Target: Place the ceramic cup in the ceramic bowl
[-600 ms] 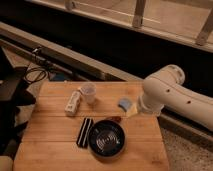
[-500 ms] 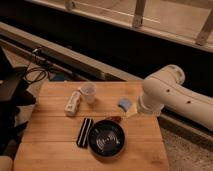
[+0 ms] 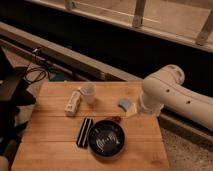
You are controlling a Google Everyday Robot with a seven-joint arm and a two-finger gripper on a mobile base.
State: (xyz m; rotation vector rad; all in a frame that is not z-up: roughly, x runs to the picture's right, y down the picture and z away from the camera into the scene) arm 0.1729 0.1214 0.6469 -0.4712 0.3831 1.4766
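seemingly nothing shifted in the last half-second or so. gripper (image 3: 138, 108) tucked at the low end of the white arm (image 3: 170, 92), over the right part of the wooden table (image 3: 45, 150), in the same spot as before; whether wide or narrow, cannot tell; not on the cup, at any rate. just beside the gripper, toward the table's middle, a small blue and yellow object (image 3: 125, 104), unmoved. nearer the camera than the gripper and further toward the middle, the ceramic bowl (image 3: 106, 138), black, glossy, empty, with a black bar (image 3: 85, 132) just beside it on the side away from the gripper. well apart from the gripper, across the table, the ceramic cup (image 3: 88, 92), white, upright, just beside a white bottle (image 3: 74, 102), both where they stood before. by the look of it, task not yet begun and the reach for the cup still to come. likely next: across past the blue and yellow object to the cup, a grasp without nudging the bottle, then over and down into the bowl.
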